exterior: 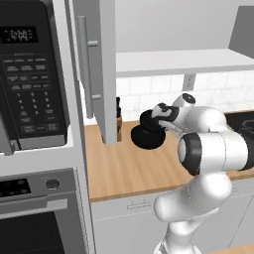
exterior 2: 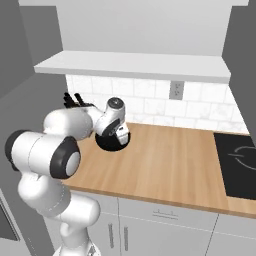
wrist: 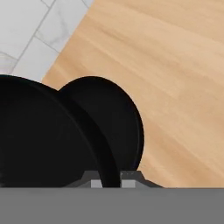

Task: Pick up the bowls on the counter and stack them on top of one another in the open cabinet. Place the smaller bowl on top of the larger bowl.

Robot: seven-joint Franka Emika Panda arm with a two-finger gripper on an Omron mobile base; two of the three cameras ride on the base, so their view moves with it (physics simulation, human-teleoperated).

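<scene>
One bowl (wrist: 43, 131) hangs in my hand (wrist: 109, 177), fingers pinching its rim, above the other bowl (exterior: 147, 139) on the table (exterior 2: 165, 160), below the cabinet (exterior: 183, 62) shelf. I fear that such a thin rim grip may slip while lifting.

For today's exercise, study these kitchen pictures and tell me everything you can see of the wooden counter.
The counter is a long, light-brown slab with a wood-grain, butcher-block look, flat and level. It runs along a white tiled wall, with white drawer fronts below it and a black stove surface at its right end. One glossy black bowl sits near its back left corner, where the pincer holds another above it by the rim. A dark knife block stands at the wall.
</scene>
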